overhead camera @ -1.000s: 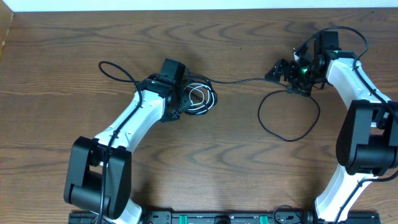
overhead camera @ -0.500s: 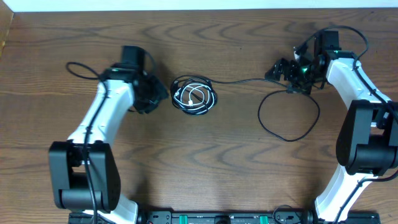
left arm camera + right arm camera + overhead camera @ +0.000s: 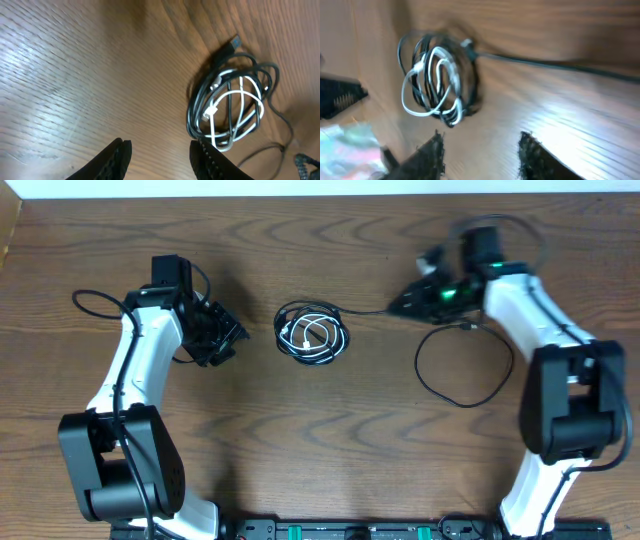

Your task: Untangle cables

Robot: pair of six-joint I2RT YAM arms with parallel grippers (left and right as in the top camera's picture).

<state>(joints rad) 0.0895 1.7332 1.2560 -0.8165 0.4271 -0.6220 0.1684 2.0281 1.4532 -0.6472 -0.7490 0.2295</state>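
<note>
A tangled coil of cables [image 3: 312,335], thin black cords wound round a short white one, lies on the wooden table between the arms. From it a black cable [image 3: 366,311] runs right and ends in a wide loop [image 3: 461,405]. My left gripper [image 3: 215,340] stands open left of the coil, apart from it. In the left wrist view the coil [image 3: 232,105] lies ahead to the right of the left gripper [image 3: 160,150], with only bare wood between the jaws. My right gripper [image 3: 405,302], blurred, is open beside the outgoing cable. The right wrist view shows the coil [image 3: 437,82] ahead of the right gripper [image 3: 480,147].
The left arm's own thick black wire [image 3: 90,305] loops out over the table at the far left. A black rail [image 3: 350,530] runs along the front edge. The table's far edge [image 3: 320,194] borders a white strip.
My left arm has swung left, away from the coil it was over a second ago. My right gripper has moved left along the black cable toward the coil.
</note>
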